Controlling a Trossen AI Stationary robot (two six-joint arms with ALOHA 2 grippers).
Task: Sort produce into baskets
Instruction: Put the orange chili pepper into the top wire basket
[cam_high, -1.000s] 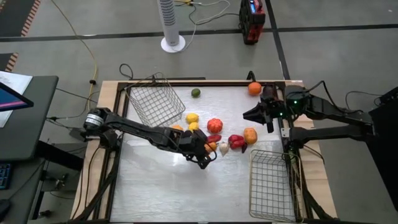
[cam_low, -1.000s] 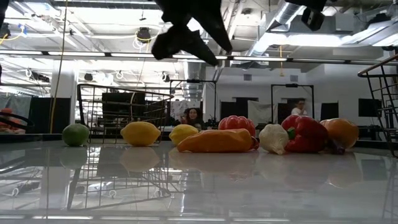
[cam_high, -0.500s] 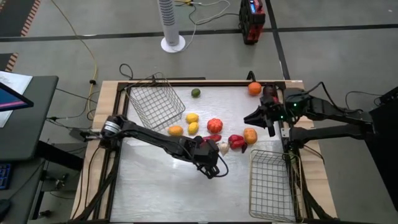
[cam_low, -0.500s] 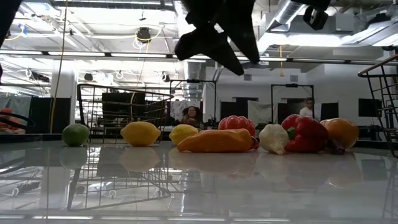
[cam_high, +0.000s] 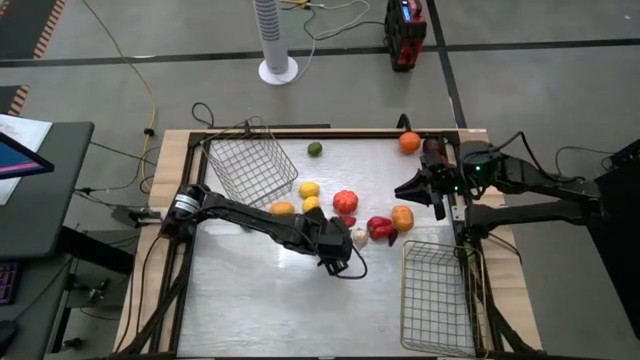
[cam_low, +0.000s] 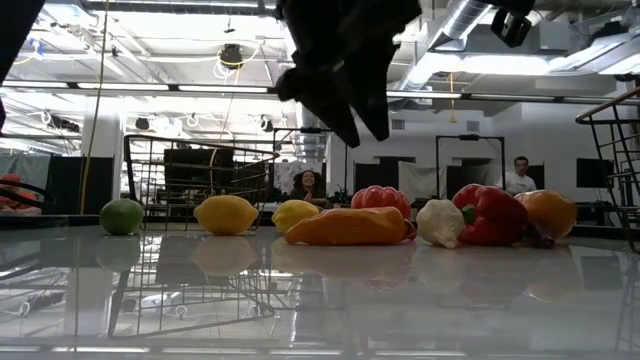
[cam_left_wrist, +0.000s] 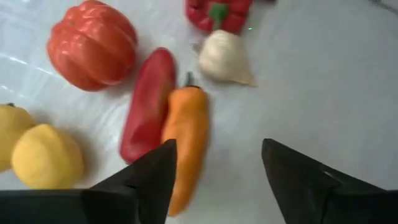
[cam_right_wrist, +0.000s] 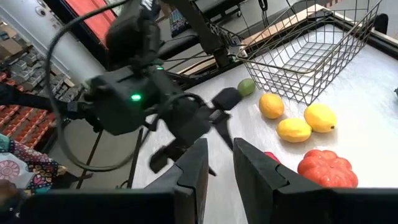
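Toy produce lies mid-table: a lime (cam_high: 314, 149), an orange (cam_high: 409, 142), two lemons (cam_high: 310, 196), a ribbed tomato (cam_left_wrist: 93, 43), a long red pepper (cam_left_wrist: 148, 102), a long orange pepper (cam_left_wrist: 186, 140), garlic (cam_left_wrist: 225, 57) and a red bell pepper (cam_left_wrist: 217, 14). One wire basket (cam_high: 250, 165) stands at the far left, another (cam_high: 437, 295) at the near right. My left gripper (cam_left_wrist: 217, 180) hangs open above the table (cam_low: 365, 135), slanting down over the orange pepper's near end. My right gripper (cam_right_wrist: 214, 177) is part open and held high at the right edge (cam_high: 410, 187).
Another orange fruit (cam_high: 402, 217) lies beside the bell pepper and a small orange one (cam_high: 283, 210) near the lemons. The near left part of the white table (cam_high: 240, 300) shows bare. People stand in the room beyond the table in the low view.
My left gripper has gone a little toward the table's right and near edges, come lower, and tipped and rolled so that its fingers point more steeply down. The produce has kept its place.
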